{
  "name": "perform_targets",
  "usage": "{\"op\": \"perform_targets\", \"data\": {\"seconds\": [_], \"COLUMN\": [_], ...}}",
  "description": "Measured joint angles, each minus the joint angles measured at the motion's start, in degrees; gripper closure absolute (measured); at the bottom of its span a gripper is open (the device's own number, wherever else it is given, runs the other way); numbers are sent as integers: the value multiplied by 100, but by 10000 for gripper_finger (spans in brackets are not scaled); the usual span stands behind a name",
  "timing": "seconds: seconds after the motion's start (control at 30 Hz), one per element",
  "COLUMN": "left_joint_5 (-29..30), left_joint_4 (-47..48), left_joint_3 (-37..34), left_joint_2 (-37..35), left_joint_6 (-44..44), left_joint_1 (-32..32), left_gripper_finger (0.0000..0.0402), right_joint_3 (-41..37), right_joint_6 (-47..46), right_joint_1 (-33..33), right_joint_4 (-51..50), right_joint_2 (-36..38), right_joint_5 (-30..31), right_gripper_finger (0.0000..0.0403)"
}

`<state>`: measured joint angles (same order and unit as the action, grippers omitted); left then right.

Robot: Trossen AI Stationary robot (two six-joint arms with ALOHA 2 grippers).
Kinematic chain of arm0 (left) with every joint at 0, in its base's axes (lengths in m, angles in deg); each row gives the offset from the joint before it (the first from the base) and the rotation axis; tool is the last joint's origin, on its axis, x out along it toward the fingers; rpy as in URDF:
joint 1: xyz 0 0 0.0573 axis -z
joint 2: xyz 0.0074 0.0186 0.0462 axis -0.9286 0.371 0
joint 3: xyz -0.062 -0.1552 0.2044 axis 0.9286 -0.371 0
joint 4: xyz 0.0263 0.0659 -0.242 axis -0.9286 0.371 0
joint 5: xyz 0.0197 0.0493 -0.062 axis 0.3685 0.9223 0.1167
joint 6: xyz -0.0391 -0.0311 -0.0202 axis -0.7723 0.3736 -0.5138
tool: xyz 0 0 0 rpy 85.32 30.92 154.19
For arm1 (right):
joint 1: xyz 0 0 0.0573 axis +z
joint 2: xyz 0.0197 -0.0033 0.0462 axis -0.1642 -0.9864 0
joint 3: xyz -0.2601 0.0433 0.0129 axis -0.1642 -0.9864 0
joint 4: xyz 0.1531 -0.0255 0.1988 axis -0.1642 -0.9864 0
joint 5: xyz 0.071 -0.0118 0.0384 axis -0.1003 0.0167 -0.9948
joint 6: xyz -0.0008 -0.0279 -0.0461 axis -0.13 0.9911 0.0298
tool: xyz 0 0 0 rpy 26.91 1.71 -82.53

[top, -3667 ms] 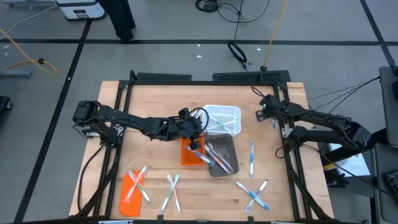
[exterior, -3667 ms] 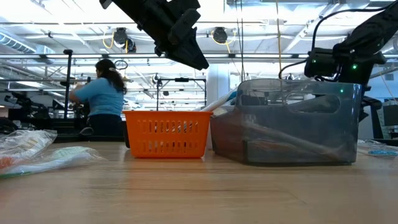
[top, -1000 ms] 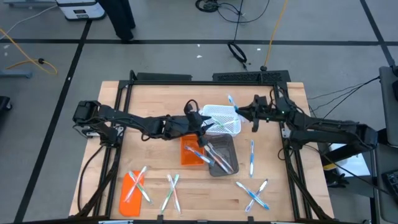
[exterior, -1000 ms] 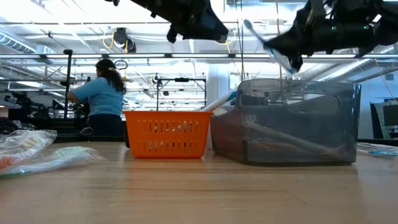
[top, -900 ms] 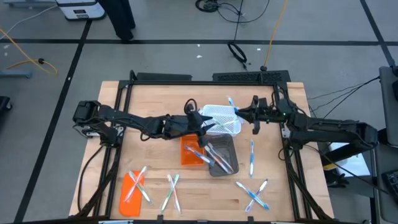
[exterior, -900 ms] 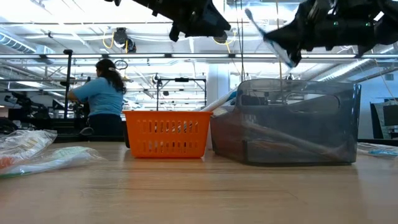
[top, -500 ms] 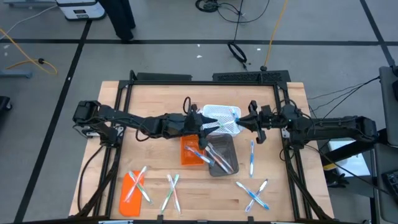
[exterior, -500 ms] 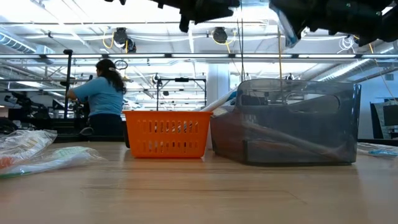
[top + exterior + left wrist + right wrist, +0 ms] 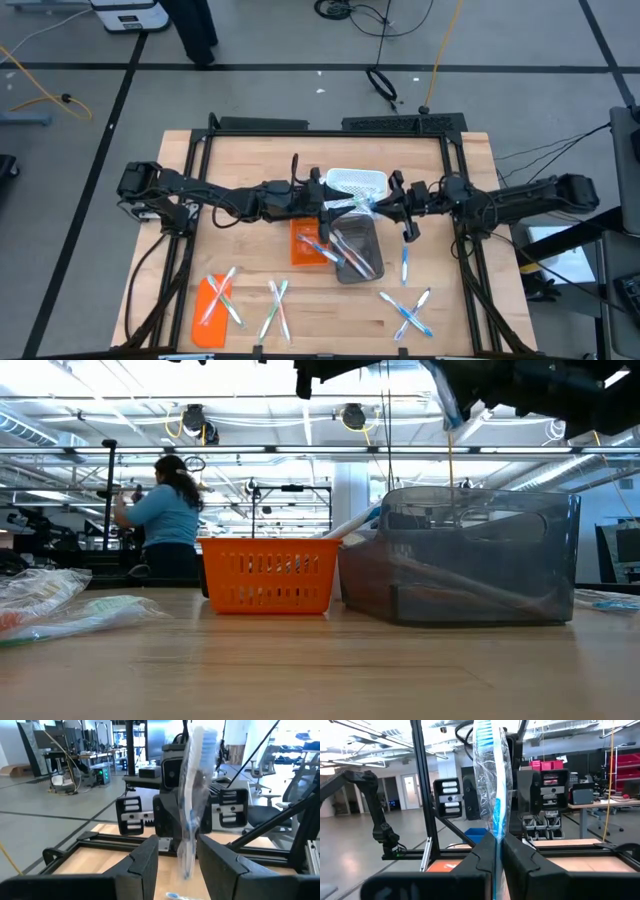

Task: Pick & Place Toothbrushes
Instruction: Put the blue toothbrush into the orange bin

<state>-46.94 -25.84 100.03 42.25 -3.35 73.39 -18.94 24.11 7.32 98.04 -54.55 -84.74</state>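
Above the grey bin (image 9: 356, 248) my two grippers face each other. My right gripper (image 9: 497, 851) is shut on a clear-wrapped toothbrush (image 9: 491, 775) with a blue handle. The brush (image 9: 192, 795) stands just ahead of my left gripper's open fingers without touching. Both grippers show as dark shapes at the low view's top edge. More toothbrushes lie on the table at the right (image 9: 405, 255), the near right (image 9: 408, 312) and near the middle (image 9: 275, 308), and some on an orange lid (image 9: 212, 300). My right gripper pinches the wrapped toothbrush (image 9: 496, 832) near its middle between its two fingers. The fingers come level from the table's right, and the brush stands upright, across their line. The brush is lifted clear, high over the grey bin.
An orange basket (image 9: 268, 574) stands beside the grey bin (image 9: 460, 555), both holding toothbrushes. A white basket (image 9: 358, 183) sits just behind them. A black frame borders the table's far and side edges. A person (image 9: 160, 515) works in the room beyond.
My right gripper has carried the toothbrush from the right of the white basket toward the table's near-left and upward, swinging it upright in front of my left gripper. My left gripper has risen and moved right, so its open fingers now stand just short of the brush.
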Motion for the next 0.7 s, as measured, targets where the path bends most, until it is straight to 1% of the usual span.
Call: {"op": "perform_targets", "data": {"seconds": [0.13, 0.43, 0.6, 0.7], "left_joint_5": [-3, -7, -37, -243], "left_joint_4": [-15, -20, -1, 24], "left_joint_3": [0, 0, 0, 0], "left_joint_2": [0, 0, 0, 0], "left_joint_6": [0, 0, 0, 0], "left_joint_1": [0, 0, 9, 4], "left_gripper_finger": [266, 266, 266, 266], "right_joint_3": [27, 498, 666, 669], "right_joint_6": [25, 74, 74, 92], "right_joint_1": [0, 0, 0, 1], "right_joint_4": [366, 376, 405, 440], "right_joint_2": [-391, -1248, -1502, -1542], "right_joint_5": [2, -3, -34, -50], "right_gripper_finger": [393, 393, 393, 393]}}
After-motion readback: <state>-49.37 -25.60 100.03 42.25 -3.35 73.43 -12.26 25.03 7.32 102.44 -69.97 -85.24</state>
